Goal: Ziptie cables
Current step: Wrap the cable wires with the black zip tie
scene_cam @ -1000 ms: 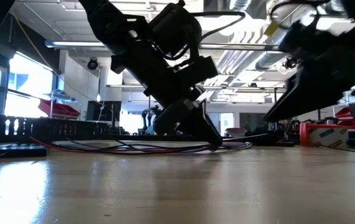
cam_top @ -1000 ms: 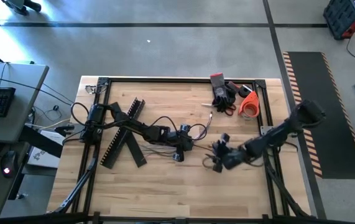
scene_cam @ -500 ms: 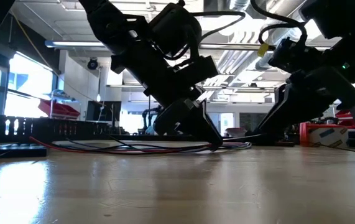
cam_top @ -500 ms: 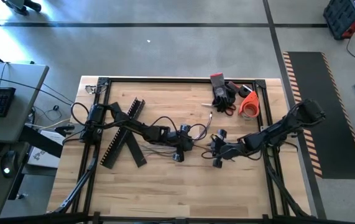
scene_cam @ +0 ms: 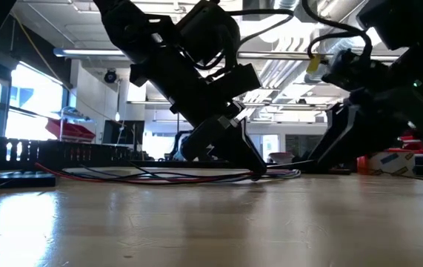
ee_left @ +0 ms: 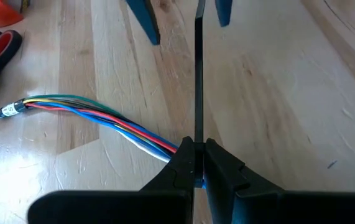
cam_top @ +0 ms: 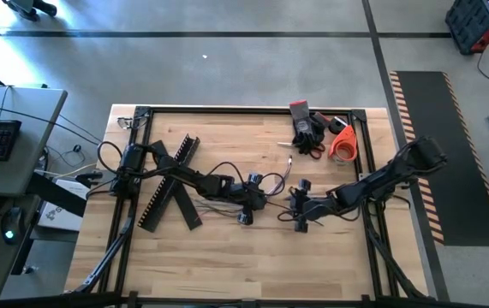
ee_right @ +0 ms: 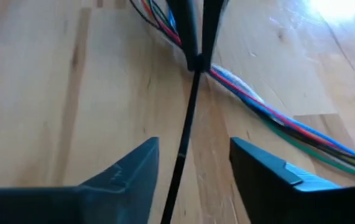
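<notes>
My right gripper point(cam_top: 300, 208) is near table centre, facing my left gripper point(cam_top: 246, 208). My left fingers point(ee_left: 189, 163) clenched on black zip tie point(ee_left: 198, 74) (strap runs straight out toward right gripper) where it meets cables point(ee_left: 96, 115). Right jaws parted, strap lying between them, not gripped. Cables lie on wooden table point(cam_top: 227, 257) mid-table, coloured bundle trailing past left gripper.
</notes>
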Robot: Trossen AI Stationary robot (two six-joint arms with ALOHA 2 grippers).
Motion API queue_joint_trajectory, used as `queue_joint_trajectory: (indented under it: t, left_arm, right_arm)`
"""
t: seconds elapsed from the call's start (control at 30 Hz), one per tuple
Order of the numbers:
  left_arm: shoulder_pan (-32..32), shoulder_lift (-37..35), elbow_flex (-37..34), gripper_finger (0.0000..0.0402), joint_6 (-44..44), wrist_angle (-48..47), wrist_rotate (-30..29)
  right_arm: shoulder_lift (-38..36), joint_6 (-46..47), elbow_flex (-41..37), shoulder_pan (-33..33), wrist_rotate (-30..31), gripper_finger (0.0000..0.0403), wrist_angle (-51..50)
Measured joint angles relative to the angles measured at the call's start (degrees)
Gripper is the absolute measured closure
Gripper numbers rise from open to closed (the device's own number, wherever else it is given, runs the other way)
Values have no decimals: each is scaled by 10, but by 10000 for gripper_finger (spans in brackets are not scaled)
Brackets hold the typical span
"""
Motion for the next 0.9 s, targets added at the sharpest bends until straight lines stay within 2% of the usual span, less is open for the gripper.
queue_joint_trajectory:
  t: [0.1,0.2,0.47,0.6,0.9]
  left_arm:
    - [0,0,0,401,-1,0,0]
    - [0,0,0,401,-4,0,0]
    - [0,0,0,401,-4,0,0]
    - [0,0,0,401,-4,-1,0]
    - [0,-1,0,401,-4,-9,-2]
  right_arm:
    - [15,6,0,0,15,202,9]
    - [33,11,0,-1,19,219,23]
    - [51,35,0,-1,25,348,31]
    - [49,36,0,-1,24,392,47]
    - [49,75,0,14,17,402,34]
